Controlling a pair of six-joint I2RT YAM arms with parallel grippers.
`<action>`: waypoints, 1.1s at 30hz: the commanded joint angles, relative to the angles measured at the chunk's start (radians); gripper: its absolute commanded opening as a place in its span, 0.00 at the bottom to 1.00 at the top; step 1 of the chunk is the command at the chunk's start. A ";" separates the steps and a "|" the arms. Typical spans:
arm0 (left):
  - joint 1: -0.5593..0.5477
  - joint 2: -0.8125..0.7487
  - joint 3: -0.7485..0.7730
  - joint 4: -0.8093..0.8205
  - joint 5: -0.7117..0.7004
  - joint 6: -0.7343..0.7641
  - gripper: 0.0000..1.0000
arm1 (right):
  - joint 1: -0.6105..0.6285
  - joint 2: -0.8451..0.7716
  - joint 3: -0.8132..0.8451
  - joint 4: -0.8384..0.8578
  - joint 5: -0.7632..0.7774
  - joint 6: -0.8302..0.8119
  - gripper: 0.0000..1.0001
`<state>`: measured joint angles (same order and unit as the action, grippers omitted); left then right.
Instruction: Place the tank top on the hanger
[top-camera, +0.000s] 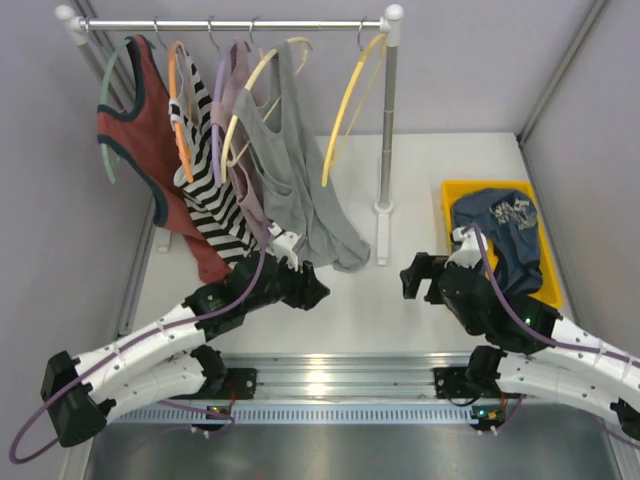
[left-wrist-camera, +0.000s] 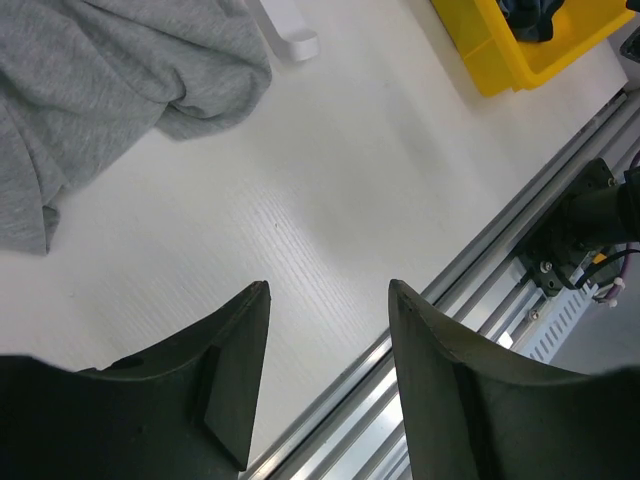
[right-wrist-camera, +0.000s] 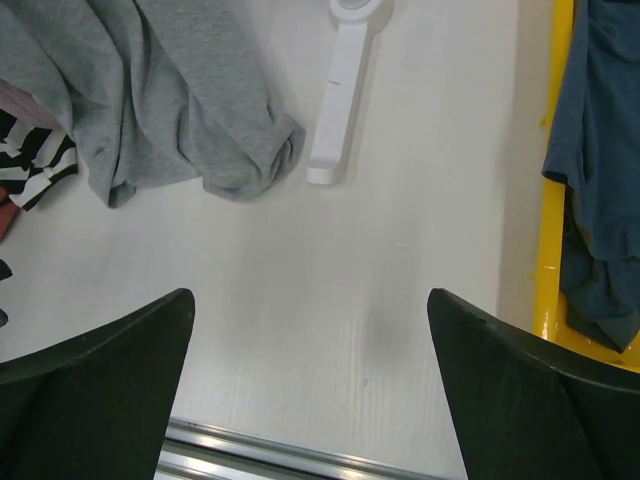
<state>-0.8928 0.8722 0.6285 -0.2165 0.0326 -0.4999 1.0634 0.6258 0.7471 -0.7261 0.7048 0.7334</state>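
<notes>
So nothing is in hand yet: the tank top (top-camera: 497, 232) lies crumpled in the yellow bin (top-camera: 448, 212) at the right side of the table (top-camera: 350, 305), and the hanger (top-camera: 350, 110) hangs bare at the right end of the rail (top-camera: 230, 24), beside the grey tank top (top-camera: 300, 190). My right gripper (right-wrist-camera: 310, 296) hovers well above bare table with its jaws spread wide and nothing between them, the bin's edge just off to its right. My left gripper (left-wrist-camera: 328, 292) is parted too, somewhat narrower, and empty, above the table near the grey top's hem. I judge this to be the first step, the reach for the garment. The next move calls for my right arm to swing over the bin's rim, come down on a raised fold near a strap or the neckline, and close there, so the top lifts out hanging open enough to thread onto the hanger.
</notes>
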 joint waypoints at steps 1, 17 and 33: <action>-0.006 -0.018 0.054 0.006 0.009 0.023 0.56 | -0.011 0.008 0.018 0.020 -0.010 -0.014 1.00; -0.003 -0.004 0.096 -0.041 0.041 0.080 0.58 | -0.551 0.330 0.287 -0.084 -0.282 -0.233 1.00; -0.003 0.062 0.139 -0.017 0.164 0.110 0.58 | -1.250 0.646 0.271 0.141 -0.602 -0.286 1.00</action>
<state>-0.8928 0.9291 0.7242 -0.2626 0.1581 -0.4080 -0.1219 1.2385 1.0203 -0.6872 0.1524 0.4454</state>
